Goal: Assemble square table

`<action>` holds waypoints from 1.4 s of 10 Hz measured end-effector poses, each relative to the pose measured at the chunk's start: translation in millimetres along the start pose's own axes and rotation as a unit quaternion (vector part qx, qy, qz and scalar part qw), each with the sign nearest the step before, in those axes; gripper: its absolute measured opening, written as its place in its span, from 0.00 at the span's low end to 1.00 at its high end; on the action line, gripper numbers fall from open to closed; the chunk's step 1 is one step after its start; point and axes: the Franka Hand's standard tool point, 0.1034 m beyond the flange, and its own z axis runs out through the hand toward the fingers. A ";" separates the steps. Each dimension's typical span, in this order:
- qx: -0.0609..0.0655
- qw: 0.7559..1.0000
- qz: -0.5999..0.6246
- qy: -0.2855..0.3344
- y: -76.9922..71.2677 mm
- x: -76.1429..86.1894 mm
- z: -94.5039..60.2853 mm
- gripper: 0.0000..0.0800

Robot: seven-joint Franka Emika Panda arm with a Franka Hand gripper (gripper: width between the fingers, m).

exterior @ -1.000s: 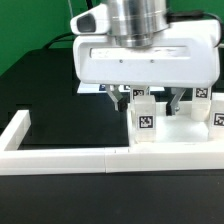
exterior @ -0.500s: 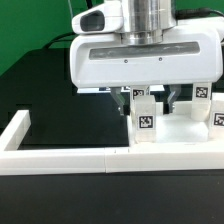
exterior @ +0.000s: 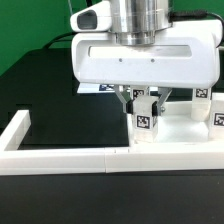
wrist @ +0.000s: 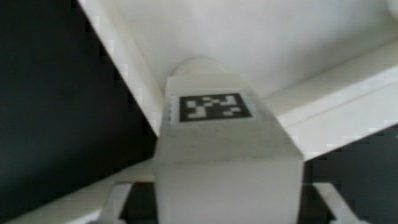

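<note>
We see the gripper (exterior: 146, 100) hanging just above the tagged leg (exterior: 146, 122), its two dark fingers (exterior: 125, 98) closed on the leg's upper end. The pads touch the leg. Against the picture half a second ago, the gripper body sits almost where it was, and more of the fingers shows beneath it. The leg stands where it stood, upright on the square table (exterior: 180, 130).

In the wrist view the leg (wrist: 222, 150) fills the middle, its tag facing the camera, and its upper end is cut off by the picture's edge. The grey finger parts beside it are blurred.

The gripper's broad white body hides much of what lies beyond the square table. Two more tagged legs (exterior: 203, 96) (exterior: 218, 118) show only partly, on the exterior view's right of the held-over leg, one cut off by the frame. The white fence bars (exterior: 60, 158) run just in front of the leg across the black counter (exterior: 50, 90).
</note>
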 end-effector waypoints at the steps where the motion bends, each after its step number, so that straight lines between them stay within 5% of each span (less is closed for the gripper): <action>1: 0.005 0.996 0.094 -0.005 3.5 0.7 0.4 0.36; 5: 0.019 0.937 0.347 -0.045 9.4 -1.3 0.4 0.36; 7: 0.015 0.905 0.421 -0.050 10.4 -2.2 0.3 0.37; 10: 0.015 0.916 0.399 -0.049 9.5 -3.2 0.6 0.38; 11: 0.004 0.950 0.311 -0.037 7.8 -5.4 1.1 0.66; 12: 0.000 0.983 0.184 -0.026 1.2 -8.4 1.9 0.66; 13: 0.004 0.993 0.112 -0.028 -2.6 -11.4 2.6 0.78; 14: 0.005 0.995 0.099 -0.028 -0.8 -10.0 2.4 0.78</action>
